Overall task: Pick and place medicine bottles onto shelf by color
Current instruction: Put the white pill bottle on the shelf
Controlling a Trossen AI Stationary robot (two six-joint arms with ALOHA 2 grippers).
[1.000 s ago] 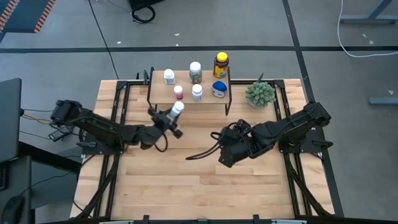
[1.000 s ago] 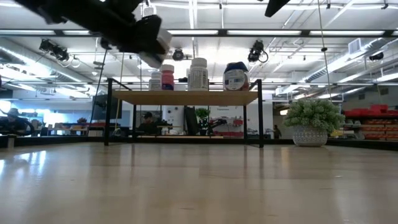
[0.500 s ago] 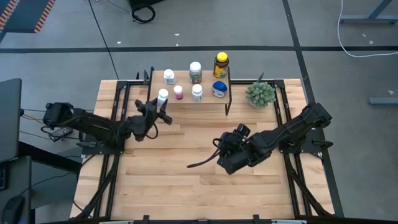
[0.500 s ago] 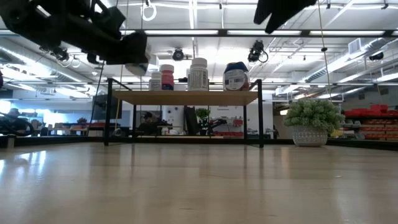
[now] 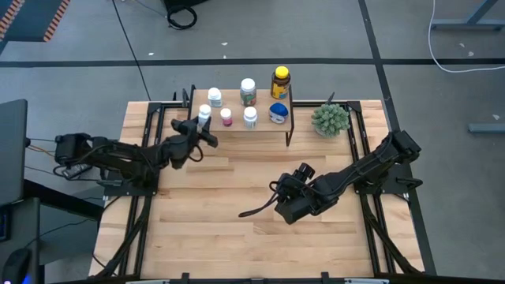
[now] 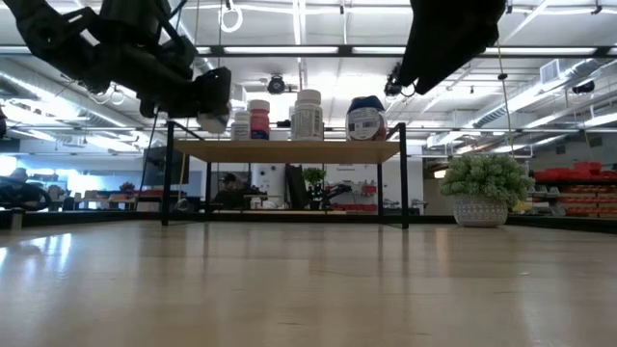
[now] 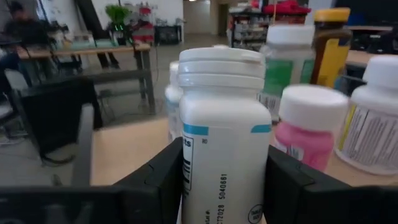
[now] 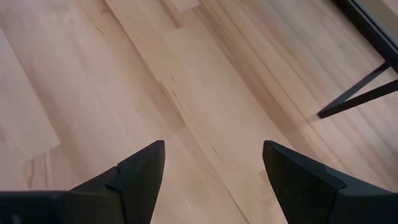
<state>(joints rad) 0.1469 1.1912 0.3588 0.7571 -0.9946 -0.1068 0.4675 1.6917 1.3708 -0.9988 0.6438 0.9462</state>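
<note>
The left gripper [image 5: 199, 126] is clenched on a white plastic medicine bottle with a ribbed white cap and a teal-edged label [image 7: 222, 134], holding it upright at the left end of the low light-wood shelf on thin black metal legs [image 5: 264, 130], near that shelf's front edge; whether the bottle's base touches the board cannot be told. On its label the left wrist view shows the vertical digits "5040661" along the side, with smaller print too fine to read. On the shelf just beside it stand a small pink-labelled bottle with a white cap [image 5: 226, 117] and, farther along, a white-capped bottle with a pale printed label [image 5: 250, 117]; their wording is not legible. Along the shelf's back edge are a small white-capped bottle [image 5: 215, 97], a white-capped bottle with a green label [image 5: 248, 91] and a taller amber bottle with a yellow cap [image 5: 280, 81], and toward the right end sits a squat white jar with a blue lid [image 5: 277, 113]. A green spiky potted plant [image 5: 330, 119] stands on the wooden bench [image 5: 197, 229] off the shelf's right end. The right gripper [image 5: 287, 207] hangs above the bench's middle, toward its right side, fingers spread apart and holding nothing, well apart from the shelf.
</note>
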